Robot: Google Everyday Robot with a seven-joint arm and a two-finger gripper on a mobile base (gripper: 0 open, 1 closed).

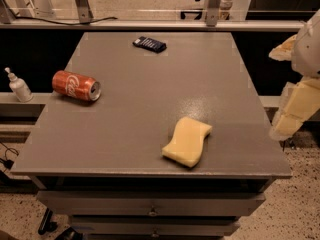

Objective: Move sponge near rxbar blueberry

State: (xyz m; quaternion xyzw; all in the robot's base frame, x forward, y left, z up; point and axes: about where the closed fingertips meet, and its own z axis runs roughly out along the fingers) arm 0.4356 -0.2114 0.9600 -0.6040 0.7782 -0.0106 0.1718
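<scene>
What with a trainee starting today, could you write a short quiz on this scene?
1. True or false: the sponge touches the rxbar blueberry.
2. Where is the claw? A over the sponge; B beyond the table's right edge; C at its far edge.
3. Fill in: the soda can lies on its ___.
Key: 1 false; 2 B; 3 side.
</scene>
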